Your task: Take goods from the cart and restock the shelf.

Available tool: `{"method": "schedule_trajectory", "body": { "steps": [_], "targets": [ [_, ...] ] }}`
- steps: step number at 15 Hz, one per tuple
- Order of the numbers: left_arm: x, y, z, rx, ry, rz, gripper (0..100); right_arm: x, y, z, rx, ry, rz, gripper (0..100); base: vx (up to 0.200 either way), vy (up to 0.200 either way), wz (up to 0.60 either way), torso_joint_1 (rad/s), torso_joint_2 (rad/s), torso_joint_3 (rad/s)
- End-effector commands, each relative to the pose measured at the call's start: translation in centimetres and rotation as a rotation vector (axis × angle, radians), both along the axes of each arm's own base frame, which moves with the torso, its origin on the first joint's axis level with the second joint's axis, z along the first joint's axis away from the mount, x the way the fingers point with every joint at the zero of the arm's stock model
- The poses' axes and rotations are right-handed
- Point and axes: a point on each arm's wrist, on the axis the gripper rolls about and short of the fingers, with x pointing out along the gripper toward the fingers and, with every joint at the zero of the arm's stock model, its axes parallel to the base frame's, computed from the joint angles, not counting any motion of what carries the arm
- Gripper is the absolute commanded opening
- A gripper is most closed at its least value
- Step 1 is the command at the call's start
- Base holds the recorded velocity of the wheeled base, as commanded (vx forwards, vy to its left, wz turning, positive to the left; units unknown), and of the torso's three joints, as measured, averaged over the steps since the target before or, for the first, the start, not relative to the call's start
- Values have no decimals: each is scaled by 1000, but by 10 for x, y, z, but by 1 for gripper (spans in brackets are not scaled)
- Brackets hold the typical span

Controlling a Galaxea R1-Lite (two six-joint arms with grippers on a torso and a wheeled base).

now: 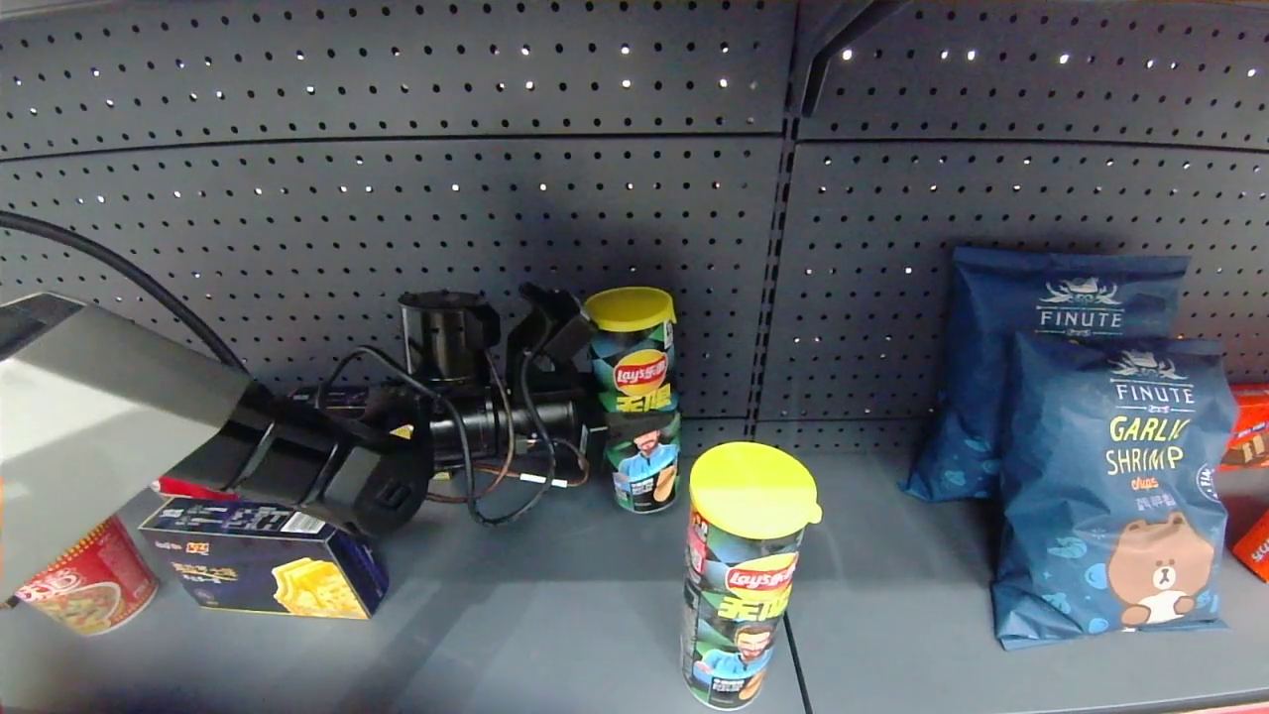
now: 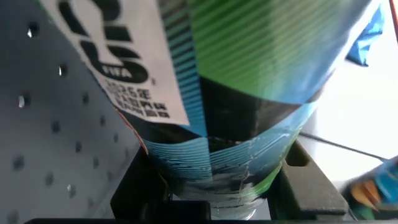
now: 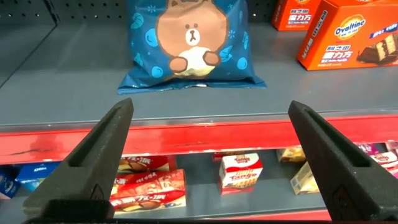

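A tall chip can (image 1: 639, 397) with a yellow lid stands upright at the back of the grey shelf (image 1: 555, 605), close to the pegboard wall. My left gripper (image 1: 620, 428) is shut on its lower half, coming in from the left. In the left wrist view the can (image 2: 236, 118) sits between the black fingers (image 2: 308, 186). A second matching can (image 1: 744, 575) stands nearer the shelf's front edge, apart from the first. My right gripper (image 3: 210, 106) is open and holds nothing, hanging in front of the shelf's red front edge (image 3: 205, 140).
Two blue chip bags (image 1: 1110, 486) lean at the right, one showing a bear (image 3: 189, 43). Orange boxes (image 3: 348, 31) sit at the far right. A dark cracker box (image 1: 268, 570) and a red cup (image 1: 89, 585) lie at the left. Snack packs (image 3: 239, 174) fill the lower shelf.
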Motion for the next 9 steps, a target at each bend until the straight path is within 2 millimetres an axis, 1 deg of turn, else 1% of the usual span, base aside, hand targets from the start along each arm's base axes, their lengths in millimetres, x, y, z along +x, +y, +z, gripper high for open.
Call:
{"method": "schedule_trajectory", "body": {
  "steps": [1,4,5,9],
  "targets": [
    [12,-8,-6,0,4,-11,0,0,0,0,1,2,4,100,0,0,0,0,0,0],
    [20,-14,-9,4,11,-19,0,0,0,0,0,2,13,100,0,0,0,0,0,0],
    [21,-18,-10,3,10,-28,0,0,0,0,0,2,16,100,0,0,0,0,0,0],
    [21,-24,-14,5,14,-39,0,0,0,0,0,2,16,100,0,0,0,0,0,0]
  ]
}}
